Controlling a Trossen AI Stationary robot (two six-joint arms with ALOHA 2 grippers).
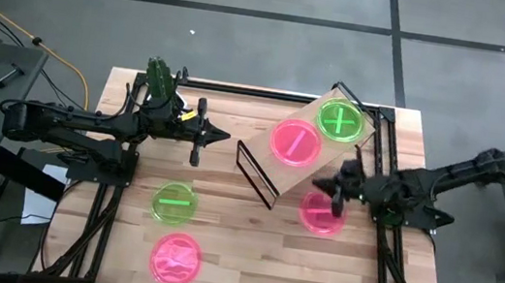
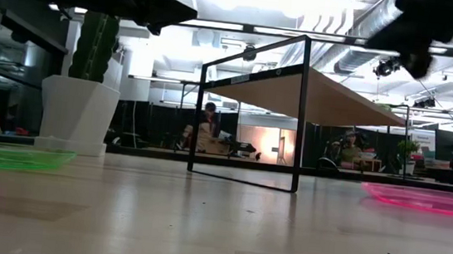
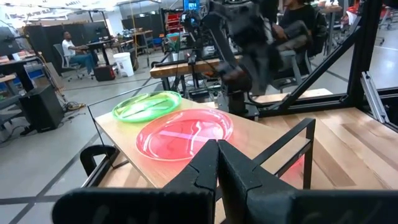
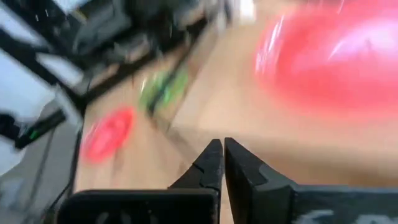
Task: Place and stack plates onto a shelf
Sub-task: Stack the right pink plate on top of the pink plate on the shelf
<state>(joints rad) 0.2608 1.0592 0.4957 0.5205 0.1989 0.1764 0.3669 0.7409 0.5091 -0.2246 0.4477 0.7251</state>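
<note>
The plywood shelf (image 1: 305, 149) stands askew at the table's middle right. A pink plate (image 1: 294, 143) and a green plate (image 1: 341, 122) lie side by side on its top, as the left wrist view shows with the pink plate (image 3: 185, 132) and the green plate (image 3: 147, 105). Another pink plate (image 1: 321, 212) lies on the table by the shelf's near right end. A green plate (image 1: 173, 202) and a pink plate (image 1: 176, 259) lie at the near left. My left gripper (image 1: 224, 138) hovers shut, left of the shelf. My right gripper (image 1: 317, 185) is shut, held high above the table between the shelf and that pink plate (image 4: 336, 62).
A white pot with a cactus (image 1: 161, 81) stands at the far left of the table, behind my left arm, and shows in the low view as the pot (image 2: 78, 113). Black frame rails (image 1: 383, 149) run along the table's sides. Bare wood lies between the shelf and the near-left plates.
</note>
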